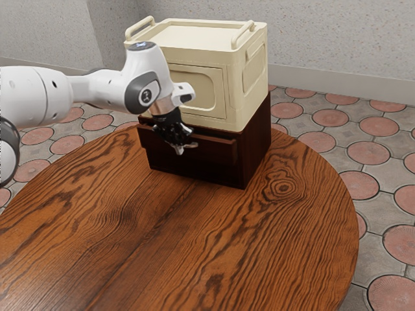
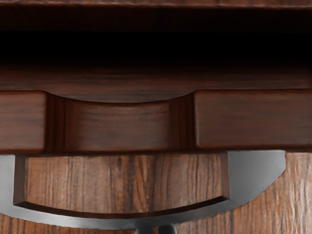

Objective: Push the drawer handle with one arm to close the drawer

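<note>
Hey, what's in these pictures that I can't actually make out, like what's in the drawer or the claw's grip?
- Deep inside the drawer: wrist view, lost in black shadow.
- Whether the claw is open or shut: exterior view, too small and dark.
- Part of the drawer's front: exterior view, behind the claw.
- The arm's base: exterior view, cut off by the left edge.

The dark drawer (image 2: 253, 119) stands ajar, its curved handle (image 2: 252, 173) grey.
</note>
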